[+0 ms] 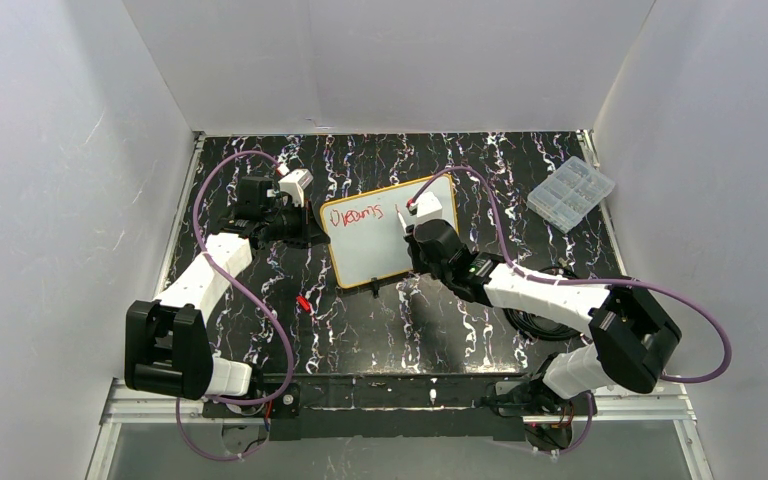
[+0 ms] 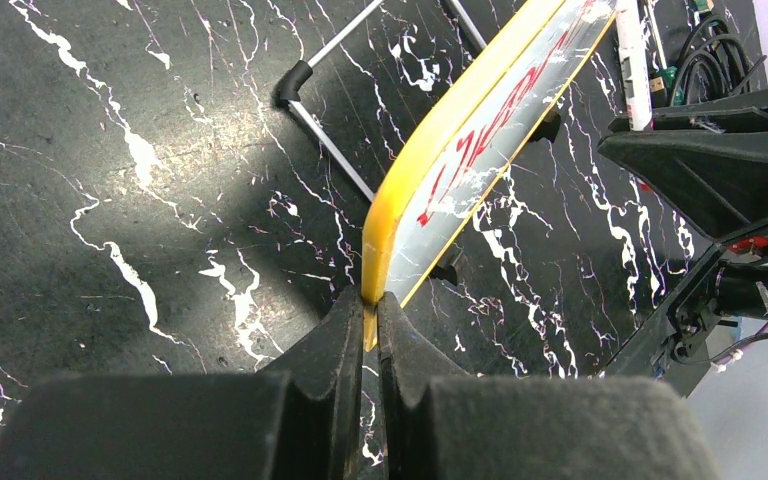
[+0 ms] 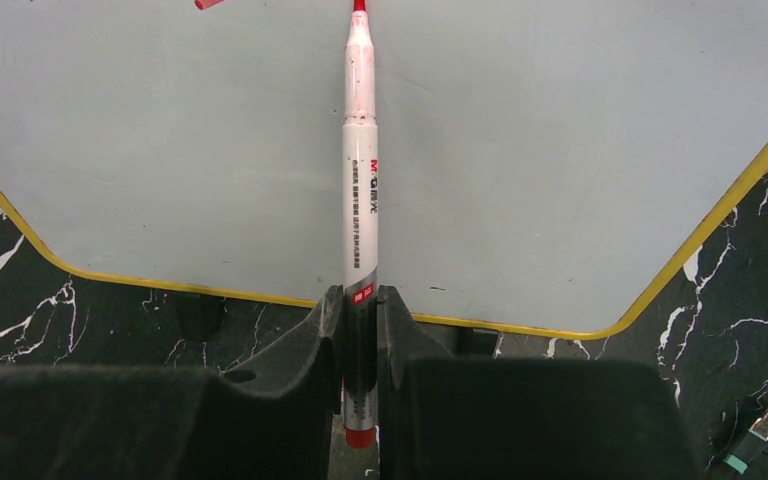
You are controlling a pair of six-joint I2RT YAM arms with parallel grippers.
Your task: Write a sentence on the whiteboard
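Observation 1, obscured items. In the top view the right gripper [image 1: 415, 222] and its wrist housing cover the upper right part of the whiteboard [image 1: 380, 255]. Of the sentence [image 1: 353, 216], only one red word can be read, roughly "Dreams". The left wrist view sees the writing [image 2: 480, 140] so edge-on that it is illegible. In the right wrist view the marker [image 3: 361, 180] has its tip cut off at the top edge of the picture, so contact with the board cannot be confirmed.

Observation 2, position and orientation. The whiteboard stands mid-table on the black marbled table [image 1: 380, 330], between the two arms. Its long axis runs left to right, with the right end angled farther from the bases. The marker's long axis points straight away from the right gripper [image 3: 361, 310] at the board face [image 3: 560, 150].

Observation 3, grips. The left gripper [image 2: 370, 320] is pinched on the yellow frame at the board's left edge [image 2: 490, 130]. The right gripper is clamped on the marker barrel near its rear end.

Observation 4, single-view items. Only the left wrist view shows a wire leg [image 2: 295, 80] behind the board. Only the top view shows a clear compartment box [image 1: 571, 190] far right and a small red object [image 1: 303, 303] lying near the board.
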